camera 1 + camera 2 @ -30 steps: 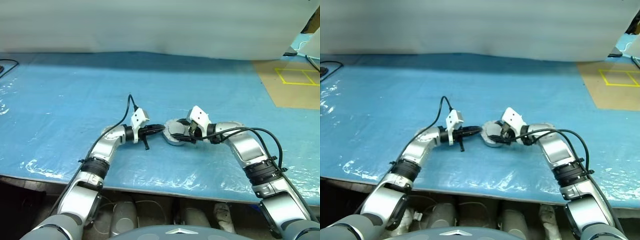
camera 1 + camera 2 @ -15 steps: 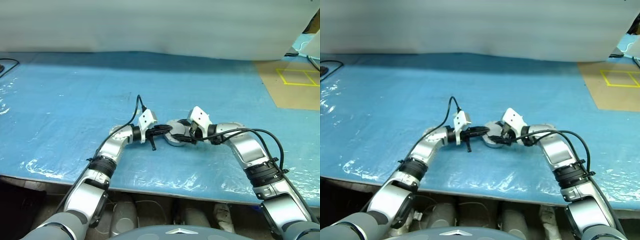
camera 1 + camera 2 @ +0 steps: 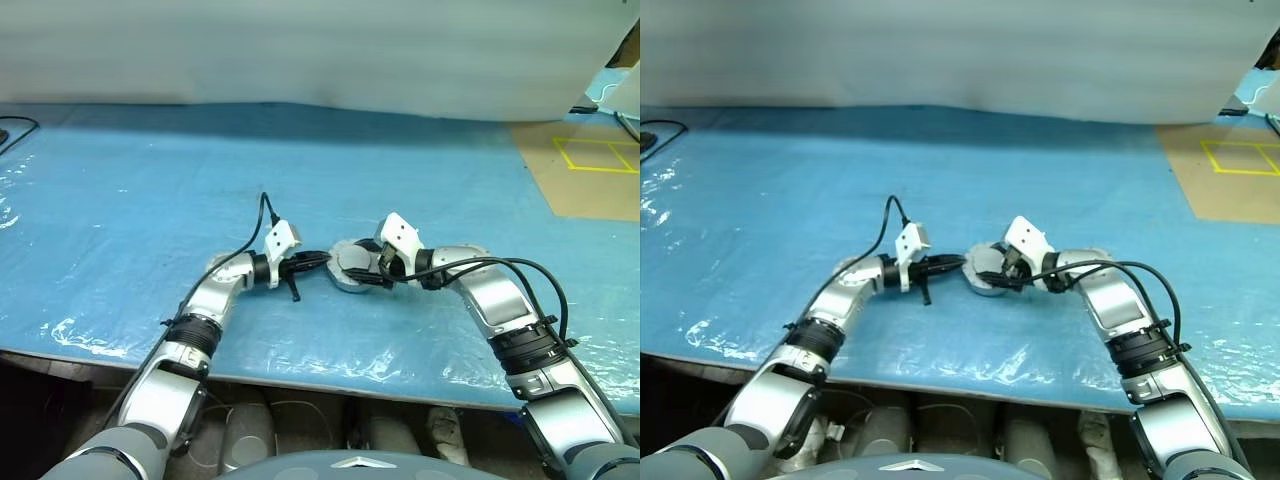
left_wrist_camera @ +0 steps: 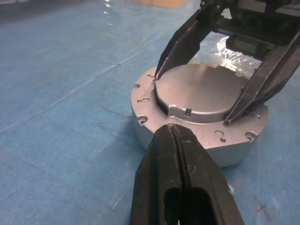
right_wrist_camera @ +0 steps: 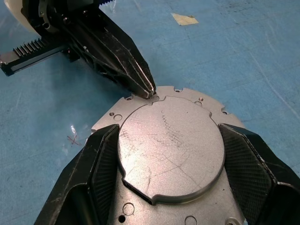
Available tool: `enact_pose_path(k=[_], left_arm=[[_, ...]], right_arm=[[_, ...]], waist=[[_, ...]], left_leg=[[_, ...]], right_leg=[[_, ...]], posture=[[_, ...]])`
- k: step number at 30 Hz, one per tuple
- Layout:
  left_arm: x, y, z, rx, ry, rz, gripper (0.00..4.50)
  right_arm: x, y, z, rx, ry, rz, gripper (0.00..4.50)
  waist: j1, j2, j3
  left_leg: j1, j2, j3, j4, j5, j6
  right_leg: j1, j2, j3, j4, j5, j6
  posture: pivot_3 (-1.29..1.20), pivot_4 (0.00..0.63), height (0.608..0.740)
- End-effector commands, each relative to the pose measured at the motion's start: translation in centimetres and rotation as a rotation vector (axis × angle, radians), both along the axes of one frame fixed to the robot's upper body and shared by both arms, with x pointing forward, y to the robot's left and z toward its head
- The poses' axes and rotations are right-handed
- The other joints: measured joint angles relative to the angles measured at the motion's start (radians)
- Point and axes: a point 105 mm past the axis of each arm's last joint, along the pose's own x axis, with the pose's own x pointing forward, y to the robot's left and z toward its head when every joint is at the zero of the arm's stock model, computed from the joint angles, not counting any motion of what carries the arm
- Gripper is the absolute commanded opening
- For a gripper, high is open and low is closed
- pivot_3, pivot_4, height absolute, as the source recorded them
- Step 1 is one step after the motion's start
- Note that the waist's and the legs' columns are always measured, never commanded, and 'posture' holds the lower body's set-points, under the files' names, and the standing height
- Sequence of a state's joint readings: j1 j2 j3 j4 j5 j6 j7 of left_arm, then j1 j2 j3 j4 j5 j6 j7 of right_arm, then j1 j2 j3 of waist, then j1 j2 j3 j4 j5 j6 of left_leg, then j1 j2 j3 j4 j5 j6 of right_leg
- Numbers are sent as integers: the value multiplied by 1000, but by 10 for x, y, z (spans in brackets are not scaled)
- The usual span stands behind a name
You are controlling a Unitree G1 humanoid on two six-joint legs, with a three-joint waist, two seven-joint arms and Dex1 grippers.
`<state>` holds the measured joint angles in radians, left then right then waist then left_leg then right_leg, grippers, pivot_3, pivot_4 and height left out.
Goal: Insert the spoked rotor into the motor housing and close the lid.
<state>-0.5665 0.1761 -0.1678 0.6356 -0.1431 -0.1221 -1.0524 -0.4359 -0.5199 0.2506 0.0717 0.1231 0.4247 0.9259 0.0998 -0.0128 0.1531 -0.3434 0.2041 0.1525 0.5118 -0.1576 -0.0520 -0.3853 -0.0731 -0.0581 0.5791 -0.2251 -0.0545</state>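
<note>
The motor housing (image 4: 199, 119) sits on the blue-covered desk (image 3: 150, 180) near its front edge, between the two arms. Its lid (image 5: 171, 145) lies flat across the top, apparently down already. The right tool (image 5: 171, 168) straddles the lid with its jaws wide, one finger at each side of the disc rim, bracing rather than lifting. The left tool (image 4: 174, 133) is pinched fully shut with nothing in it, its joined tips touching or nearly touching the housing's flange on the left side.

The step in hand looks like seating the lid. To do it well, the right tool should hold the housing steady while the closed left tip presses straight down on the lid near its edge, not sideways, so the body does not slide on the slick sheet.

The spoked rotor is presumably under the lid; that cannot be checked. The hinge is hard to pick out, and whether the lid sits fully flush all round is unclear.
</note>
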Motion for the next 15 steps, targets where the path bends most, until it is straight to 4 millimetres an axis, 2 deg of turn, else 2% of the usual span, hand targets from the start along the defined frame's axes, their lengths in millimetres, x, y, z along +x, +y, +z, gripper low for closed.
enact_pose_path(k=[1,4,6,9,12,15], left_arm=[[-5,-6,-3,15,9,-33,28],[-3,-1,-11,51,20,-16,28],[-4,1,-13,59,20,-19,0],[-5,2,-13,61,18,-20,0],[-5,2,-13,62,16,-21,0],[-5,3,-13,65,16,-21,0]], right_arm=[[-11,-24,-46,-122,156,-93,2978],[-12,-22,-45,-115,146,-79,2978],[-14,-20,-41,-102,115,-52,3714],[-15,-17,-38,-72,122,-50,4487],[-12,-11,-23,-22,95,-49,4487],[-1,-6,11,74,-23,-61,4487]], waist=[[0,0,0],[0,0,0],[1,0,0],[-1,0,0],[1,0,0],[1,0,0]], left_leg=[[0,0,0,0,0,0],[0,0,0,0,0,0],[0,0,0,0,0,0],[0,0,0,-1,0,0],[0,0,0,-1,0,0],[0,0,0,-2,0,0]], right_leg=[[0,0,0,0,0,0],[0,0,0,0,0,0],[0,0,0,-1,0,0],[0,0,0,-2,0,0],[0,0,0,-2,0,0],[-2,0,0,-2,0,0]], posture=[[0,150,740],[0,150,740],[0,150,740],[0,150,740],[0,150,740],[0,150,740]])
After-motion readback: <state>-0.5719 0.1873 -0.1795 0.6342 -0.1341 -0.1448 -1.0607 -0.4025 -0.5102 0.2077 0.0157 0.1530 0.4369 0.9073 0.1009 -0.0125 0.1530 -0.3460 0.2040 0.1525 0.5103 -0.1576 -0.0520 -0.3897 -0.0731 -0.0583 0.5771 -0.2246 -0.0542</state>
